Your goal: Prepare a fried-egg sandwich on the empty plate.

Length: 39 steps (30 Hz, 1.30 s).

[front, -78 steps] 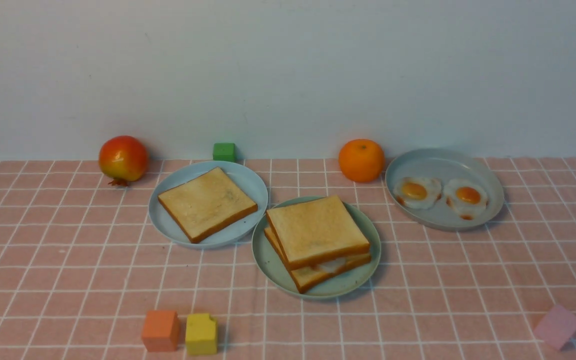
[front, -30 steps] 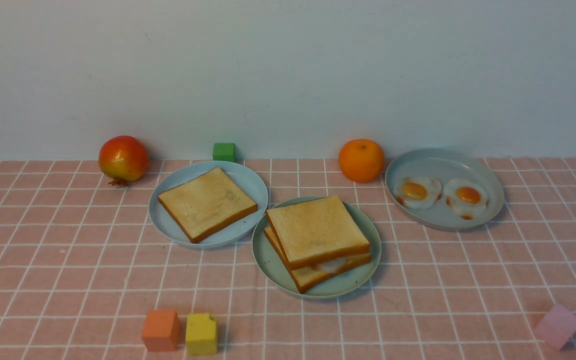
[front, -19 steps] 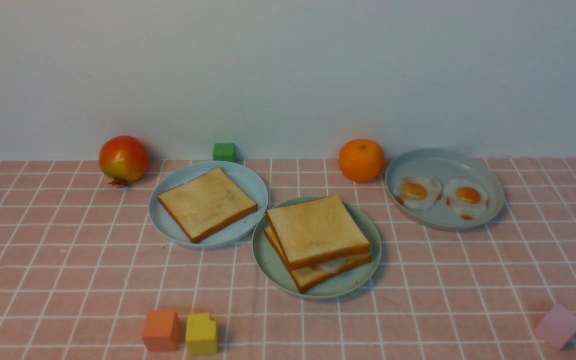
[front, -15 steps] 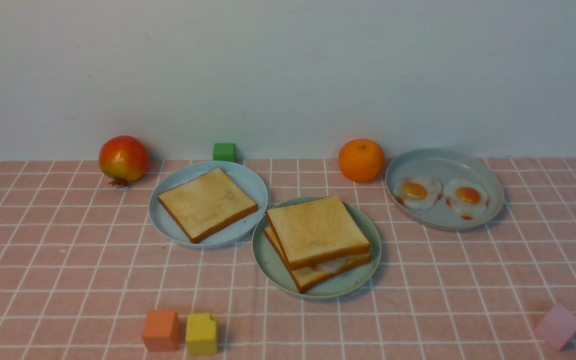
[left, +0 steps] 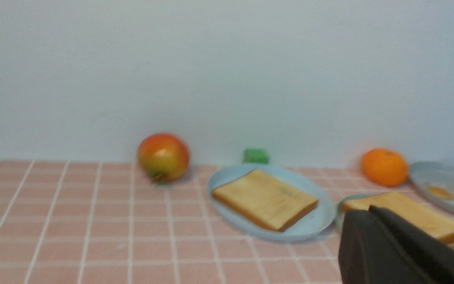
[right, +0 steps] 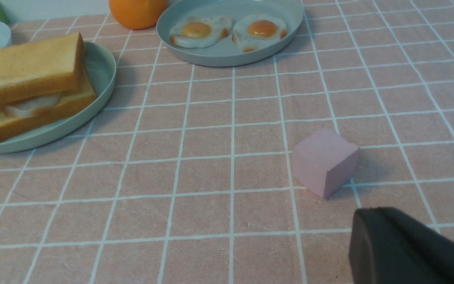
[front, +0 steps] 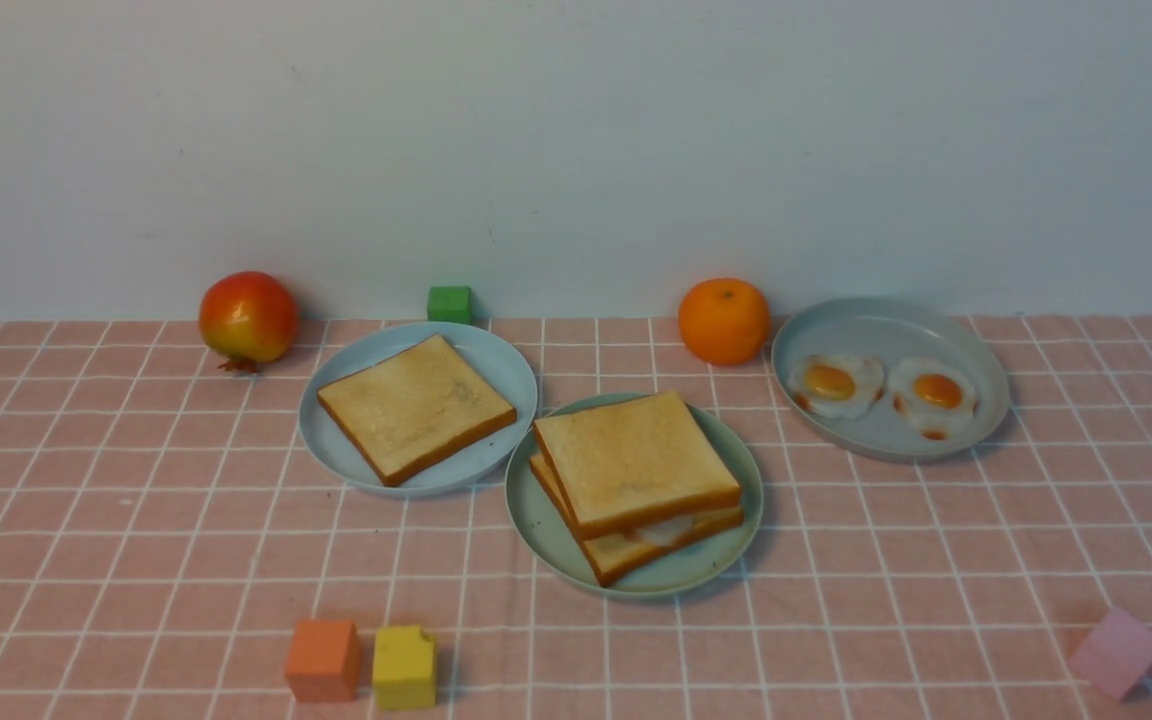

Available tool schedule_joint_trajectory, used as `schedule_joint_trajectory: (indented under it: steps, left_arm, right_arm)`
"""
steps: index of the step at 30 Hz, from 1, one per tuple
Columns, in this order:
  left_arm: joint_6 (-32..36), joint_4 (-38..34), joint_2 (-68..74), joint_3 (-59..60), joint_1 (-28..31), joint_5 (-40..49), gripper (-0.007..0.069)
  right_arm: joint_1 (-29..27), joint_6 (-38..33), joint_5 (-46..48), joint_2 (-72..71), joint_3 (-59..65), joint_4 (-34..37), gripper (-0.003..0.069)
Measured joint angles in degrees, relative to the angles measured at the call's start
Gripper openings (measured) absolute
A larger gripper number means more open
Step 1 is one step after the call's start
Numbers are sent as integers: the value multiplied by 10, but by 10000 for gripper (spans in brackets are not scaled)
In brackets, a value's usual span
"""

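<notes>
The sandwich (front: 636, 487) sits finished on the green plate (front: 536, 510) in the middle of the table: 2 toast slices stacked, with egg white showing between them at the near edge. Both arms are pulled back. The left gripper (left: 369, 215) has its fingers pressed together with nothing in them, and the right gripper (right: 363, 225) shows only 1 dark finger in its own view; I judge it closed and empty too.

The main risk now is disturbing what is built. The top slice sits skewed on the lower one and overhangs toward the far side, so a nudge to the plate or a sweep from either arm could slide it off or push out the egg. The green plate touches or nearly touches the blue plate (front: 336, 450) holding 1 spare toast (front: 416, 407), so a bump there would carry across.

Low obstacles lie near the arms: the pink block (front: 1116, 652) is just ahead of the right gripper, and the orange block (front: 321, 660) and yellow block (front: 403, 667) stand near the front on the left. The plate of 2 eggs (front: 876, 430), the orange (front: 723, 320) and the pomegranate (front: 248, 318) line the back. The left side of the table and the strip between the green plate and the pink block give the freest room.
</notes>
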Motion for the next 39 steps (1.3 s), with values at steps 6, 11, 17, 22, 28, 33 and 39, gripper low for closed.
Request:
schedule_joint_trajectory:
  steps: [6, 11, 17, 22, 28, 33, 39]
  left_arm:
    - [-74, 22, -12, 63, 67, 114, 12]
    - [-83, 22, -12, 62, 68, 119, 12]
    - [-83, 22, -12, 62, 68, 119, 12]
    - [-83, 22, -12, 62, 68, 119, 12]
    - [-83, 22, -12, 62, 68, 119, 12]
    - [-83, 22, -12, 62, 68, 119, 12]
    - [-83, 22, -12, 62, 68, 120, 12]
  right_arm:
    - [0, -2, 0, 0, 0, 0, 22]
    - [0, -2, 0, 0, 0, 0, 22]
    - [0, -2, 0, 0, 0, 0, 29]
    - [0, -2, 0, 0, 0, 0, 33]
    - [0, -2, 0, 0, 0, 0, 41]
    - [0, -2, 0, 0, 0, 0, 43]
    - [0, -2, 0, 0, 0, 0, 49]
